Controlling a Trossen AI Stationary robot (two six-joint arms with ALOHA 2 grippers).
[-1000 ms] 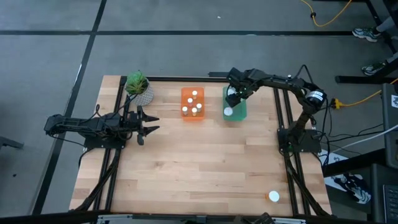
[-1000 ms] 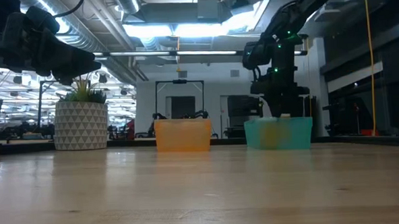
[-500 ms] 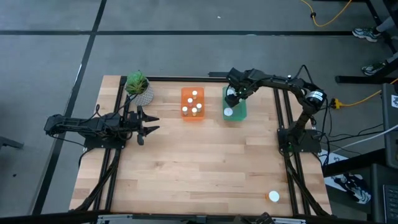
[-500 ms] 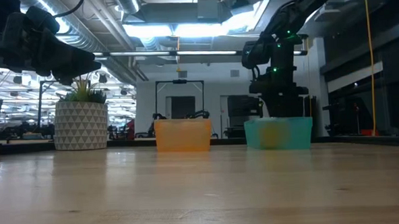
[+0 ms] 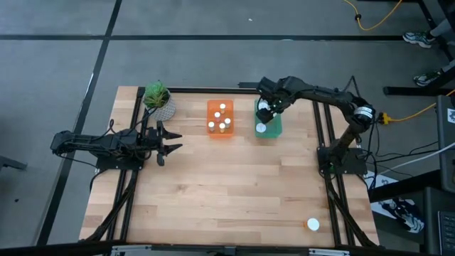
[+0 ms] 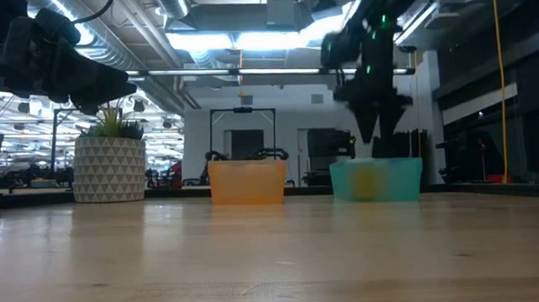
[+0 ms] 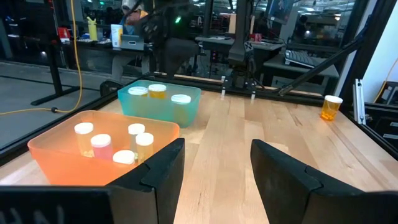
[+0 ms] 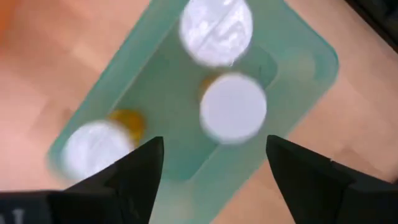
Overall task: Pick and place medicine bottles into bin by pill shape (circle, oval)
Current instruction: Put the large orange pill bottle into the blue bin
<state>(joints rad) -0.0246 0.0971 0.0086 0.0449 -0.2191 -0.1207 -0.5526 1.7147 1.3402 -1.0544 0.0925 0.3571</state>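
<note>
Medicine bottles fill two bins at the worktop's (image 5: 227, 185) far edge: five white-capped ones stand in the orange bin (image 5: 220, 119), three in the green bin (image 8: 186, 112), and one amber bottle (image 5: 312, 225) stands alone near the front right corner. Above the green bin hovers the right claw (image 8: 211, 168), fingers spread and empty. Beside a potted plant (image 5: 158, 99), the left claw (image 5: 170, 141) waits, also spread.
</note>
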